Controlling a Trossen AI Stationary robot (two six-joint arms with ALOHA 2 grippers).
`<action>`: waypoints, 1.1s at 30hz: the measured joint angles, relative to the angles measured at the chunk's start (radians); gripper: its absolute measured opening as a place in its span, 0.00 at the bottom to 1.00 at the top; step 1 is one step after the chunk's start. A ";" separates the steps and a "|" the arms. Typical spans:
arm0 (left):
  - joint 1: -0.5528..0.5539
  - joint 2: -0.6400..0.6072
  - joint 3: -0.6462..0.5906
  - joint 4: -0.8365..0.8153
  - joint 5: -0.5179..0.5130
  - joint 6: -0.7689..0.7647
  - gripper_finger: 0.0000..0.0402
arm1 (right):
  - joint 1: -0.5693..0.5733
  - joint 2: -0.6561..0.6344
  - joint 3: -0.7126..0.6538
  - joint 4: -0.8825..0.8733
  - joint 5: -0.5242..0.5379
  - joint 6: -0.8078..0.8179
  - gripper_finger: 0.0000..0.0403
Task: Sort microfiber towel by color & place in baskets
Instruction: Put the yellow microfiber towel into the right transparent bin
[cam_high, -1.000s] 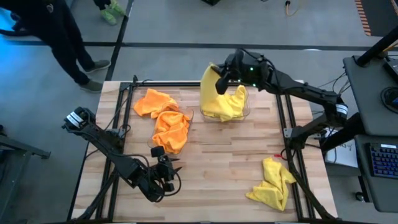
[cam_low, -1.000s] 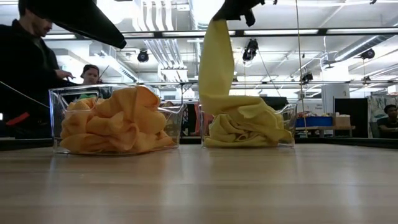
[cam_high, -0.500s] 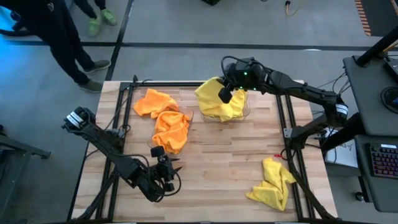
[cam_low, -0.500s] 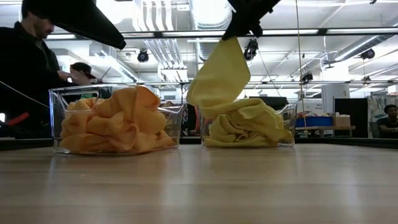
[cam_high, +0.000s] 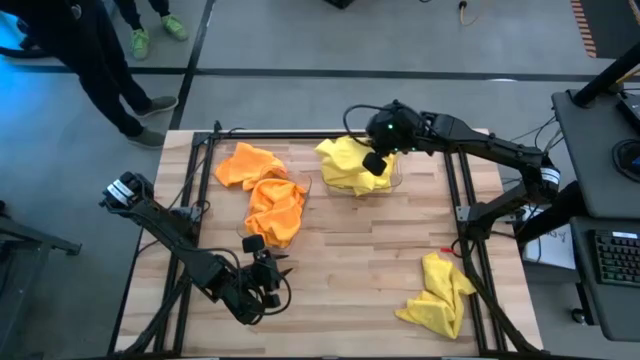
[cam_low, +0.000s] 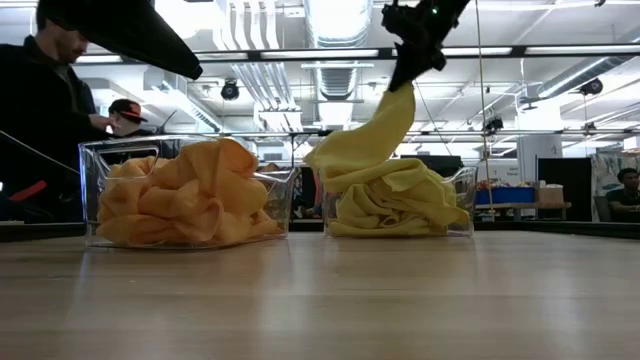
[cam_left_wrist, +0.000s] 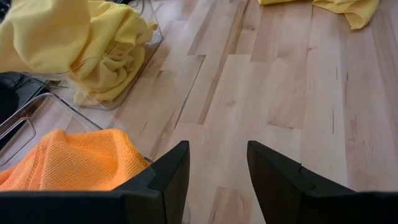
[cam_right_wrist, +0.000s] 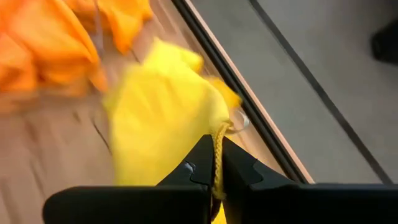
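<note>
Overhead, the right gripper (cam_high: 376, 162) sits above the far tub, clamped on a yellow towel (cam_high: 345, 160) whose lower part lies heaped in that clear basket (cam_high: 394, 181). Only the level view shows the height of it: the gripper (cam_low: 405, 78) hangs well above the tub (cam_low: 464, 205) and the cloth (cam_low: 372, 140) droops from it in a slanting fold down onto the yellow pile. The right wrist view adds the grip itself, both fingers (cam_right_wrist: 200, 167) pressed together on a pinch of yellow fabric (cam_right_wrist: 163, 118).

From above, the orange towels (cam_high: 272, 207) spill over their basket (cam_high: 303, 186), with one orange cloth (cam_high: 248, 164) lying outside it toward the desk's far edge. The low view instead shows them bunched high inside the see-through tub (cam_low: 92, 190). A loose yellow towel (cam_high: 440, 293) lies on the desk (cam_high: 350, 260) near the front right corner, well apart from both tubs; it appears only from above and at the edge of the left wrist view (cam_left_wrist: 348, 9).

The right arm reaches in from the right side, bent at the elbow. The left arm is folded low near the front left, its gripper (cam_high: 268, 278) empty with fingers (cam_left_wrist: 163, 177) parted over bare wood.
</note>
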 joint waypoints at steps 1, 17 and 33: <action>0.000 0.000 0.000 0.000 0.000 0.000 0.36 | 0.000 0.000 0.000 -0.025 0.019 0.001 0.02; 0.000 0.000 0.000 0.000 0.000 0.000 0.36 | -0.014 0.000 -0.160 -0.055 0.146 0.008 0.02; 0.000 0.000 0.000 0.000 0.000 0.000 0.36 | -0.035 0.000 -0.404 0.238 0.146 -0.005 0.02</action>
